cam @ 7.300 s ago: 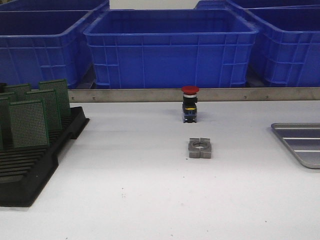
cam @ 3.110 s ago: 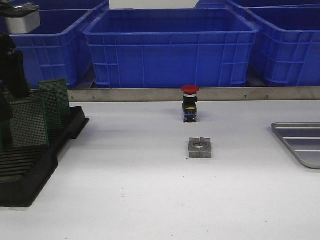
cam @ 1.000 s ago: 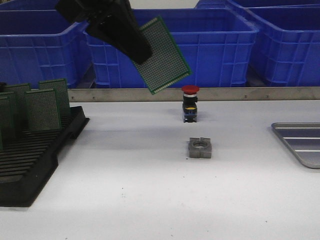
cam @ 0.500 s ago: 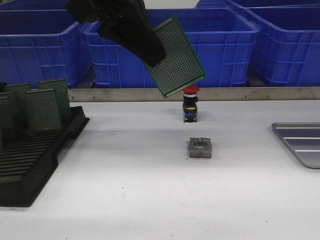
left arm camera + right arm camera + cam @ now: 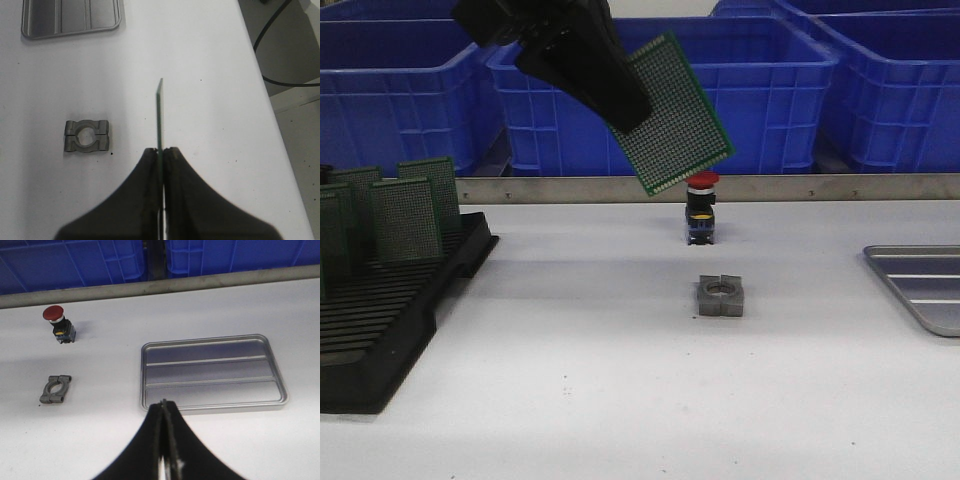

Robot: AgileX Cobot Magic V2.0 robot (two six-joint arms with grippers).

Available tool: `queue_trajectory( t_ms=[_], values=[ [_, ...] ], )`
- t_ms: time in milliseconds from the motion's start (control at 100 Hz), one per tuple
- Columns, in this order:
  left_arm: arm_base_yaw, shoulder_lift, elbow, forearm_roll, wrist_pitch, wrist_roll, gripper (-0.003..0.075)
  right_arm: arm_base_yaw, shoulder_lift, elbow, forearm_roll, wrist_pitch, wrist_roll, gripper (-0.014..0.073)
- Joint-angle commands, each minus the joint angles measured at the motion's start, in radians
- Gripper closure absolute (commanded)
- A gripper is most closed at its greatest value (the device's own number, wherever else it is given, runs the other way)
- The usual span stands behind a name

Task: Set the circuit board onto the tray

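A green perforated circuit board (image 5: pixel 672 112) hangs tilted high over the table's middle, pinched by my left gripper (image 5: pixel 620 110). The left wrist view shows the board (image 5: pixel 159 115) edge-on between the shut fingers of that gripper (image 5: pixel 160 150). The grey metal tray (image 5: pixel 920 283) lies at the right edge of the table, far from the board, and its ridged floor is empty in the right wrist view (image 5: pixel 212 371). My right gripper (image 5: pixel 163 403) is shut on nothing, hovering just off the tray's near rim; it is out of the front view.
A black slotted rack (image 5: pixel 380 320) at the left holds several more green boards (image 5: pixel 405 218). A red-capped push button (image 5: pixel 700 208) and a grey metal clamp (image 5: pixel 721 296) stand mid-table. Blue bins (image 5: pixel 660 90) line the back behind a metal rail.
The left gripper lifted a board out of the rack and carried it up and rightward over the table's middle. In the last half second it has barely moved.
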Motion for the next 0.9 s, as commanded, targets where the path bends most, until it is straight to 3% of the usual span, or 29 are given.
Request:
queue_trajectory(
  t_ms=[0, 260, 330, 450, 660, 890],
  values=[
    [-0.010, -0.054, -0.030, -0.065, 0.055, -0.012, 0.0739, -0.002, 0.032, -0.034, 0.015, -0.053, 0.000, 0.0619],
    [-0.010, -0.054, -0.030, -0.065, 0.055, -0.012, 0.0738, -0.002, 0.037, -0.032, 0.018, -0.048, 0.000, 0.0200],
    [-0.010, -0.054, -0.030, -0.065, 0.055, -0.012, 0.0739, -0.002, 0.037, -0.032, 0.020, -0.053, 0.000, 0.0157],
    [-0.010, -0.054, -0.030, -0.065, 0.055, -0.012, 0.0739, -0.001, 0.066, -0.040, 0.079, -0.049, -0.063, 0.0159],
    [-0.010, -0.054, -0.030, -0.067, 0.055, -0.012, 0.0739, -0.001, 0.231, -0.086, 0.426, 0.012, -0.528, 0.0159],
    [-0.010, -0.054, -0.030, -0.069, 0.055, -0.012, 0.0739, 0.000, 0.468, -0.172, 0.831, 0.190, -1.124, 0.0159]
  ],
)
